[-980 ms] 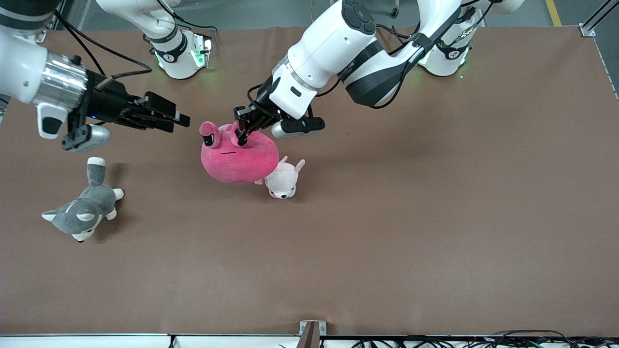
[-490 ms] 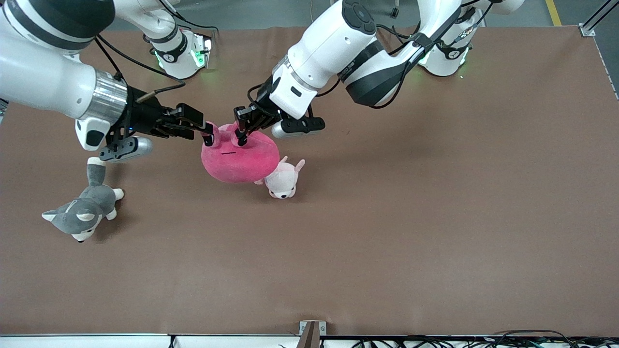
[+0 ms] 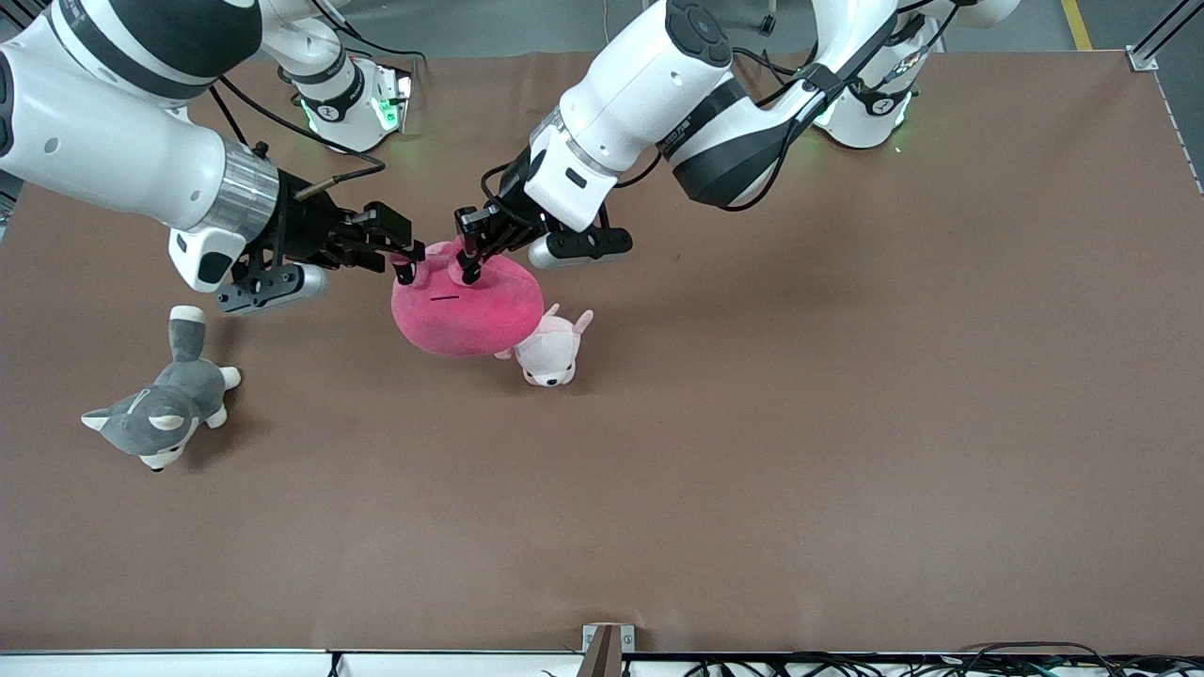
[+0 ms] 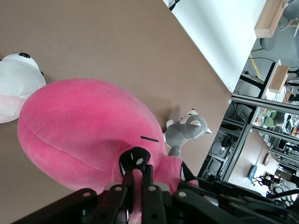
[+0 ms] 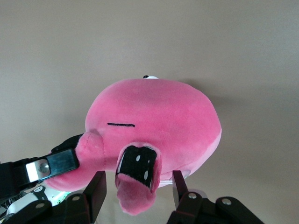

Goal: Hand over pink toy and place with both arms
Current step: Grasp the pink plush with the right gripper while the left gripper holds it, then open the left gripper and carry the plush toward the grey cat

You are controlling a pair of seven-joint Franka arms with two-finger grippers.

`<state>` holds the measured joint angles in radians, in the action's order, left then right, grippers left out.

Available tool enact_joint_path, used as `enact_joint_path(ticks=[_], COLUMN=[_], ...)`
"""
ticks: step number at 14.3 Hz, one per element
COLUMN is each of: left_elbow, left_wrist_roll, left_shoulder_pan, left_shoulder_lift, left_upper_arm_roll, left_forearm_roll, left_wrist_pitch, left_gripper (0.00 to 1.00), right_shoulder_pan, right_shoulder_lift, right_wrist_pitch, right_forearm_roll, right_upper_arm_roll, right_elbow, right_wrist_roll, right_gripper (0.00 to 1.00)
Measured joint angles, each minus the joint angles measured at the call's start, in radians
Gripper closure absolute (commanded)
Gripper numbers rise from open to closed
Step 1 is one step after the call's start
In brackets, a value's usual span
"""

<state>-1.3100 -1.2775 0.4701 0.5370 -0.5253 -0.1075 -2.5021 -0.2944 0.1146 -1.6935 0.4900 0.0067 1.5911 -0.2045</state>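
— Where does the pink toy (image 3: 467, 310) sit for us right now?

— Hanging high over the table (image 3: 847, 423) between the two arms, its long axis running across the table from the right arm's end toward the left arm's. The left gripper (image 3: 467, 256) is pinched tight on one eye-stalk at the top. The right gripper (image 3: 406, 261) has its fingers spread either side of the other eye-stalk (in the right wrist view the stalk sits in the gap), so we judge the coming move a simple squeeze, no reaching needed.

— Anything we can't make out?

— The right finger pads' contact is unclear. The toy's underside is clear of the table and of the pale pink-and-white plush lying there. The grey-and-white plush dog (image 3: 160, 414) lies well apart, toward the right arm's end.
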Motion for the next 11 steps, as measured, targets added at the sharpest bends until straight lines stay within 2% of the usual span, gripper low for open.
enact_joint_path(ticks=[2, 4, 5, 6, 7, 8, 9, 11], left_elbow=[0.0, 0.0, 0.0, 0.0, 0.001, 0.001, 0.001, 0.004], left_wrist_roll=[0.0, 0.0, 0.0, 0.0, 0.0, 0.0, 0.0, 0.0], left_shoulder_pan=[0.0, 0.0, 0.0, 0.0, -0.001, -0.001, -0.002, -0.002], left_shoulder_lift=[0.0, 0.0, 0.0, 0.0, 0.0, 0.0, 0.0, 0.0], left_upper_arm_roll=[0.0, 0.0, 0.0, 0.001, 0.001, 0.002, 0.003, 0.005], left_forearm_roll=[0.0, 0.0, 0.0, 0.0, 0.0, 0.0, 0.0, 0.013], left_wrist_pitch=[0.0, 0.0, 0.0, 0.0, 0.0, 0.0, 0.0, 0.0], left_gripper=[1.0, 1.0, 1.0, 0.97, 0.74, 0.31, 0.0, 0.0], right_shoulder_pan=[-0.005, -0.009, -0.014, -0.022, -0.028, -0.032, -0.032, -0.032], right_shoulder_lift=[0.007, 0.014, 0.016, 0.017, 0.017, 0.017, 0.017, 0.017], right_wrist_pitch=[0.0, -0.004, -0.012, -0.019, -0.023, -0.024, -0.024, -0.024], right_forearm_roll=[0.0, 0.0, 0.0, -0.001, -0.002, -0.003, -0.003, -0.003], right_upper_arm_roll=[0.0, 0.0, 0.0, 0.0, 0.0, 0.0, -0.001, -0.006], right_elbow=[0.002, 0.002, 0.002, 0.002, 0.002, 0.001, 0.001, 0.001], right_wrist_roll=[0.0, 0.004, 0.006, 0.007, 0.007, 0.007, 0.007, 0.007], right_gripper=[0.69, 0.88, 0.95, 0.96, 0.97, 0.97, 0.97, 0.98])
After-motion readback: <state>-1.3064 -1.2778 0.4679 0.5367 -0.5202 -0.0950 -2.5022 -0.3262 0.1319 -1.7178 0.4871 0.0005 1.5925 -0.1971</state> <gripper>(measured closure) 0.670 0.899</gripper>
